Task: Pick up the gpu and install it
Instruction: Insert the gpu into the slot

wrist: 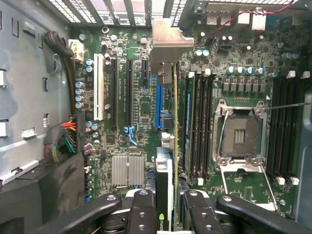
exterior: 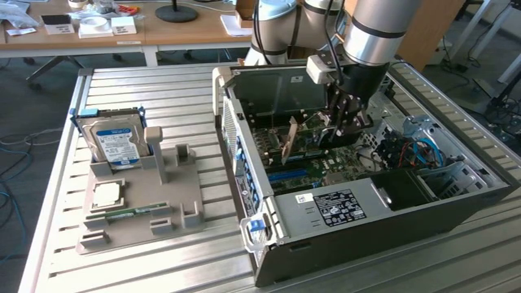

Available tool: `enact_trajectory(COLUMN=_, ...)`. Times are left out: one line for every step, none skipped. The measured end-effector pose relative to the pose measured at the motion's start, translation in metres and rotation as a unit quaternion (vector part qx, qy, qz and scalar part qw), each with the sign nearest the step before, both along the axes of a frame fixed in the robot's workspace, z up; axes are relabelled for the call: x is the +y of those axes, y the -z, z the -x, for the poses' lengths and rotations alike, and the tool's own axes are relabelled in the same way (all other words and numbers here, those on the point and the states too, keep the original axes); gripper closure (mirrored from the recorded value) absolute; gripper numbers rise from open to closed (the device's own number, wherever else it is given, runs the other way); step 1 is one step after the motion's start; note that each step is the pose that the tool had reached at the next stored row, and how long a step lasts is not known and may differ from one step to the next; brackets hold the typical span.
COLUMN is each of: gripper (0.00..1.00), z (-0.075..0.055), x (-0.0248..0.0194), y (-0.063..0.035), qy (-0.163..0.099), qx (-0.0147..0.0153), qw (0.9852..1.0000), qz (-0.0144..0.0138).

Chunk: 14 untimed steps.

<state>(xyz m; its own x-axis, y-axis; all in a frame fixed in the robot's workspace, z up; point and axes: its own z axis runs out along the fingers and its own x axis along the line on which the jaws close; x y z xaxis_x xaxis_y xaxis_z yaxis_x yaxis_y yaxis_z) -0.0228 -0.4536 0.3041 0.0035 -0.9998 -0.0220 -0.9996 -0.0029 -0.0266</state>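
Black two-finger gripper (exterior: 338, 129) on the silver arm hangs in the upper centre of the exterior frame, inside the open dark grey metal pc case (exterior: 342, 207). It is clamped on the gpu (exterior: 292, 140), a thin flat card with a green board and one dark face, held on edge over the green motherboard (exterior: 326, 168). In the wrist view the gripper (wrist: 168, 207) has its black fingers (wrist: 143, 210) pressed on both faces of the gpu (wrist: 174, 146). The card shows edge-on, its pale metal bracket at the far end by the case's rear wall. It runs just beside the long blue expansion slot (wrist: 158, 105); can't tell if it is seated. The empty silver cpu socket (wrist: 241, 136) lies on the other side of the card. At the exterior view's left, a grey plastic fixture tray (exterior: 175, 183) on the slatted metal table (exterior: 146, 85) holds a blue-and-white-labelled hard drive (exterior: 116, 143) standing upright, a square cpu chip (exterior: 107, 194) and a narrow green ram stick (exterior: 130, 213).
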Motion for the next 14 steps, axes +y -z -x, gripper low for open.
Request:
enact_trajectory(gripper=0.73, z=0.0, x=0.0, y=0.0, qy=0.0, qx=0.0, qw=1.0, qz=0.0)
enact_trajectory(gripper=0.73, z=0.0, x=0.0, y=0.0001, qy=0.0, qx=0.0, qw=1.0, qz=0.0)
enact_trajectory(gripper=0.73, z=0.0, x=0.0, y=0.0002, qy=0.0, qx=0.0, qw=1.0, qz=-0.0001)
enact_trajectory(gripper=0.73, z=0.0, x=0.0, y=0.0002, qy=0.0, qx=-0.0001, qw=1.0, qz=-0.0001)
enact_trajectory(gripper=0.73, z=0.0, x=0.0, y=0.0002, qy=0.0, qx=-0.0001, qw=1.0, qz=-0.0001)
enact_trajectory(gripper=0.73, z=0.0, x=0.0, y=0.0002, qy=0.0, qx=-0.0001, qw=1.0, qz=-0.0001)
enact_trajectory(gripper=0.73, z=0.0, x=0.0, y=0.0004, qy=0.0, qx=-0.0001, qw=1.0, qz=-0.0002)
enact_trajectory(gripper=0.73, z=0.0, x=0.0001, y=0.0009, qy=0.0, qx=-0.0001, qw=1.0, qz=-0.0003)
enact_trajectory(gripper=0.73, z=0.0, x=0.0, y=0.0015, qy=0.0, qx=-0.0001, qw=1.0, qz=-0.0003)
enact_trajectory(gripper=0.73, z=0.0, x=0.0, y=0.002, qy=0.0, qx=-0.0001, qw=1.0, qz=-0.0002)
enact_trajectory(gripper=0.73, z=0.0001, x=0.0, y=0.0027, qy=0.0, qx=-0.0001, qw=1.0, qz=-0.0002)
enact_trajectory(gripper=0.73, z=0.0002, x=0.0, y=0.0034, qy=0.0, qx=-0.0001, qw=1.0, qz=-0.0002)
enact_trajectory(gripper=0.73, z=0.0002, x=0.0, y=0.004, qy=0.0, qx=-0.0001, qw=1.0, qz=-0.0002)
enact_trajectory(gripper=0.73, z=0.0003, x=0.0, y=0.0047, qy=0.0, qx=-0.0001, qw=1.0, qz=-0.0001)
